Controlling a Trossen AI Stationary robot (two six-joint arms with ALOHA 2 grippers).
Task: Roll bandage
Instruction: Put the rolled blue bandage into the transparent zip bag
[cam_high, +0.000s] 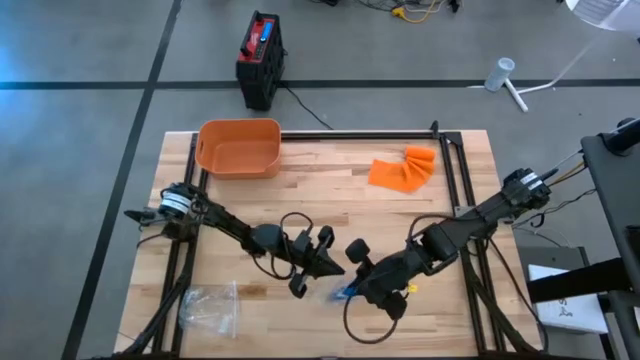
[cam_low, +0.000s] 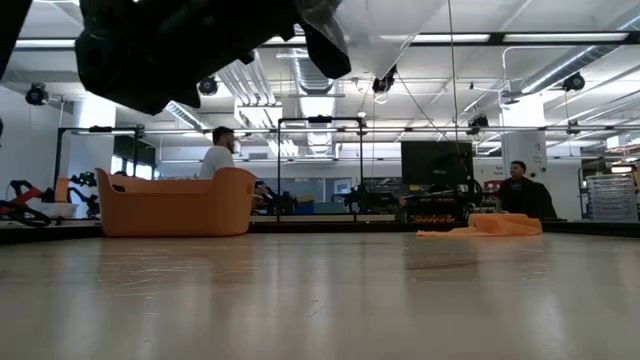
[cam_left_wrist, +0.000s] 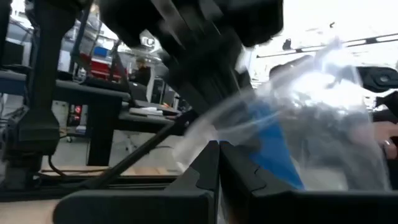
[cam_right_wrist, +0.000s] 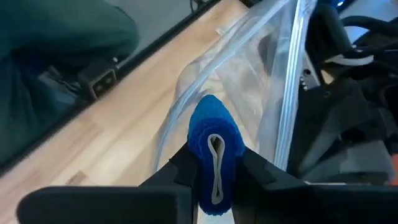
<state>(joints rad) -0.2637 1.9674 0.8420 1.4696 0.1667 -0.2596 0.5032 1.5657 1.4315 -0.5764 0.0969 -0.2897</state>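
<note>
A blue rolled bandage sits between the fingers of my right gripper, high above the table's near middle. Right in front of it is a clear plastic bag with a zip edge. My left gripper is shut on that bag, and the blue roll shows through the film. In the high view the two grippers meet tip to tip, left and right. My left gripper pinches the clear bag's film at an edge between its two shut fingers. The bag stands up beyond the fingertips, lifted off the table. My right gripper pinches the blue roll by its two sides between its two fingers, slanting down. The roll's wound end faces the camera, and its far end points at the bag.
An orange basket stands at the far left, and an orange cloth lies at the far right. A second clear bag lies near the front left corner. Black rails run along the table's sides. People show in the room behind.
</note>
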